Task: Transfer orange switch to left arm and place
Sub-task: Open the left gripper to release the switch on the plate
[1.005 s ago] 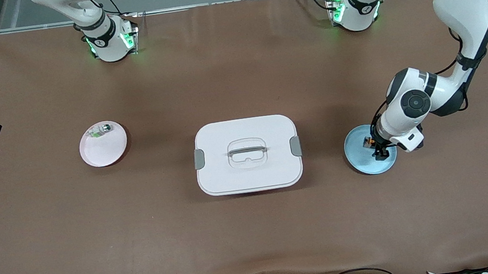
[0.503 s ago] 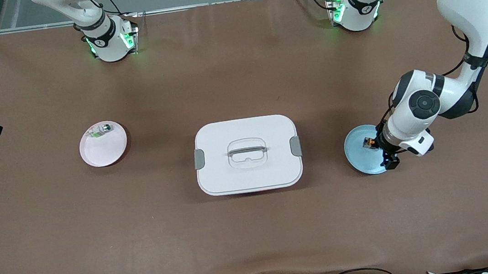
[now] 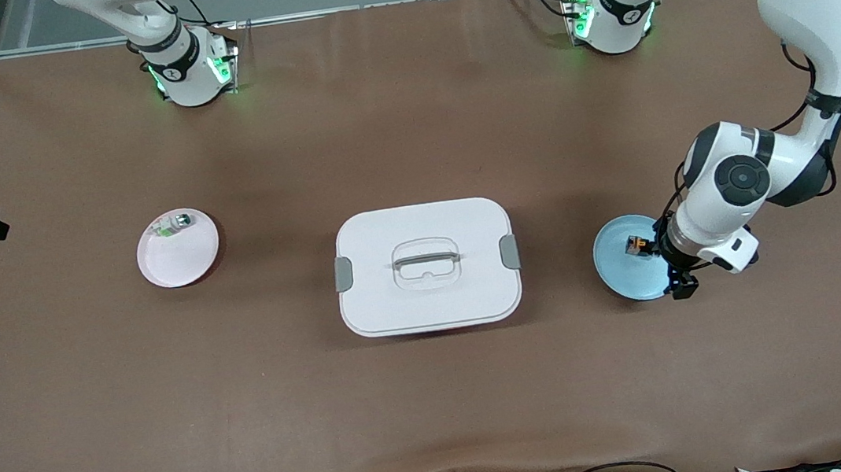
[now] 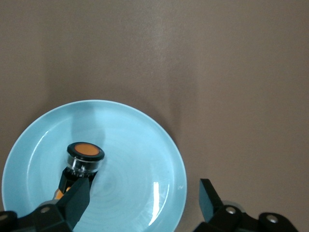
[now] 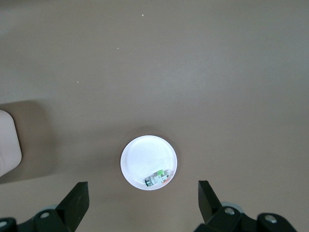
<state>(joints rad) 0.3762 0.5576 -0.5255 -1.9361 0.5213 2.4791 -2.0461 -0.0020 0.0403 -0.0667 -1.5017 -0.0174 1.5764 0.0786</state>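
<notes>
Left gripper, fingers wide, hovering over blue plate bearing orange switch; right gripper wide, waiting.

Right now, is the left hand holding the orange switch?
No. In the left wrist view the orange switch sits free on the blue plate, and the left hand is open around nothing.

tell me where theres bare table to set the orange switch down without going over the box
Bare table lies between the box and the pink plate, between the box and the blue plate, and all along the edge nearest the front camera. Crowded: the blue plate, holding the orange switch, with the open left gripper over its rim.
</notes>
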